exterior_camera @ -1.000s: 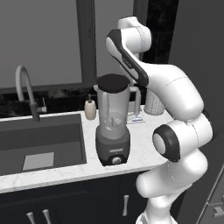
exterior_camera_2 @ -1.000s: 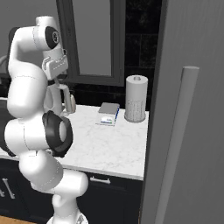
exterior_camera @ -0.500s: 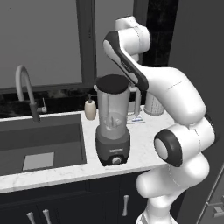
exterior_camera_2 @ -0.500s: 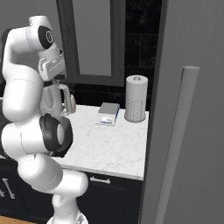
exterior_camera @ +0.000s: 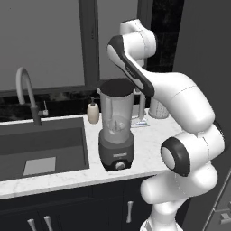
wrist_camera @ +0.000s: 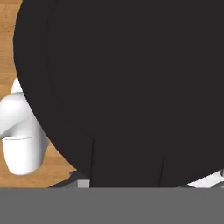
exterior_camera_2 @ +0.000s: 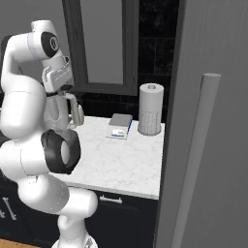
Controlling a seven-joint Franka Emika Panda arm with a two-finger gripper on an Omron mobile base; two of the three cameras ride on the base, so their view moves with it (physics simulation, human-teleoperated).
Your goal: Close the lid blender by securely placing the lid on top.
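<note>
One flat black lid [exterior_camera: 118, 85] sits atop the clear tapered blender [exterior_camera: 117, 126] on the marble counter [exterior_camera: 149, 149]. Up close the lid is a smooth matte disc; the gripper's fingers are hidden, so its opening cannot be told.

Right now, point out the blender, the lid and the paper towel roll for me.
blender [exterior_camera: 116, 152]: left base view, on its dark base.
lid [exterior_camera: 118, 85]: left base view, on its black top face.
paper towel roll [exterior_camera_2: 150, 111]: right base view, on its side.
</note>
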